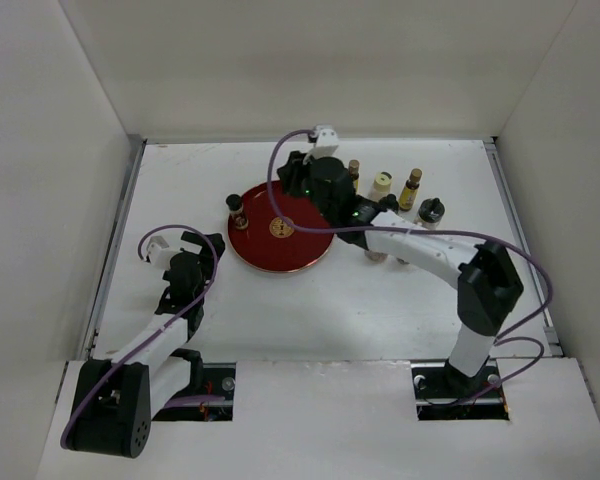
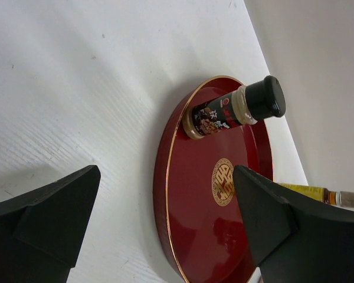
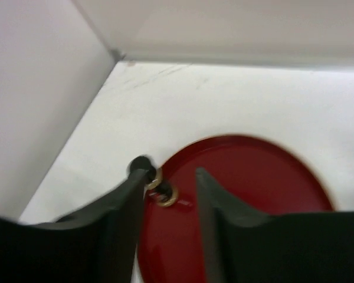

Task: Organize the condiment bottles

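Note:
A dark bottle with a black cap stands upright on the left rim of the round red tray. My right gripper hangs over the tray's back part, open, with tray and part of the bottle showing between its fingers and the bottle's cap at its left fingertip. Right of the tray stand an amber gold-capped bottle, a cream bottle, another amber bottle and a dark black-capped jar. My left gripper is open, left of the tray.
White walls close in the table on three sides. My right forearm stretches across the table right of the tray, and something pinkish peeks out under it. A purple cable loops above the tray.

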{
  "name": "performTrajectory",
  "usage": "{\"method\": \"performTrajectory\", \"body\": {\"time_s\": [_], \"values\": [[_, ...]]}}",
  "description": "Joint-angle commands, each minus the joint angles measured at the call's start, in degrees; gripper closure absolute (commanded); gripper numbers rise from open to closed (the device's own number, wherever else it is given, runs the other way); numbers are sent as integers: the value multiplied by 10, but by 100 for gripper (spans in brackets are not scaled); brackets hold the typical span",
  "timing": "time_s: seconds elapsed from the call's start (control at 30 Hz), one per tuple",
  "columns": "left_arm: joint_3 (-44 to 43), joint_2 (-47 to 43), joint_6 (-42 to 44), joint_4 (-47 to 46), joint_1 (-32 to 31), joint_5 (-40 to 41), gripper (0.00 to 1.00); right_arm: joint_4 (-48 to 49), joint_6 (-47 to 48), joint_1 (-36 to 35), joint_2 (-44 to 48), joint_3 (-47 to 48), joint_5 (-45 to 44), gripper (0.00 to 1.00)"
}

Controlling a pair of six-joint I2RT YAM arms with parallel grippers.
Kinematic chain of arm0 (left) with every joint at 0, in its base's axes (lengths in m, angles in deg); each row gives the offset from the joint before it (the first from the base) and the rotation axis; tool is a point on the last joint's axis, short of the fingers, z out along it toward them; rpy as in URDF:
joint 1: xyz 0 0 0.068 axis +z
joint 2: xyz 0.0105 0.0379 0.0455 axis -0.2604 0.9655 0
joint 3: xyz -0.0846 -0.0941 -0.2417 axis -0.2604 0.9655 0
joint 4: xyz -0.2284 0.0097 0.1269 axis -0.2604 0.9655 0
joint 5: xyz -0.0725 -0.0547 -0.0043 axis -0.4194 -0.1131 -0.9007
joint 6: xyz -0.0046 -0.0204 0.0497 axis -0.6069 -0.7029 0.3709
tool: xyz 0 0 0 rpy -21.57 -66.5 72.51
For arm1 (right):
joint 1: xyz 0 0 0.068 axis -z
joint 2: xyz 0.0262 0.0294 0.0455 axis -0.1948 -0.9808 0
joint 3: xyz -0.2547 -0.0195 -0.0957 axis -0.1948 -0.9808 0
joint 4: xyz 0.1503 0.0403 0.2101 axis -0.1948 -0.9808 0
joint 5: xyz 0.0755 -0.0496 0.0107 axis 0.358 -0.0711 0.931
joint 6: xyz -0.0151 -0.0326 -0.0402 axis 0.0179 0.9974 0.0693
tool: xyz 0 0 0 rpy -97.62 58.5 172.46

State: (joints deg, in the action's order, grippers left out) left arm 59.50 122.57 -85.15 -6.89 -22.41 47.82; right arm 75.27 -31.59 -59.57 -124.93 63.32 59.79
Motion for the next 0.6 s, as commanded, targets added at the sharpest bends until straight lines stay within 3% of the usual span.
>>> {"method": "performTrajectory", "body": {"time_s": [0.0,0.07,0.13,0.33,0.57], "values": [[0,-2,-1,-29,-1,-3,0,11,7,35,35,-57,-35,61],[0,-5,1,-29,-4,2,0,-15,15,56,44,-81,-64,66],[0,2,0,-30,-4,6,0,-41,26,72,51,-102,-96,64],[0,2,2,-31,-6,6,0,-54,35,92,68,-162,-144,35],[-1,9,1,-37,-8,4,0,-63,37,108,60,-186,-171,25]]}}
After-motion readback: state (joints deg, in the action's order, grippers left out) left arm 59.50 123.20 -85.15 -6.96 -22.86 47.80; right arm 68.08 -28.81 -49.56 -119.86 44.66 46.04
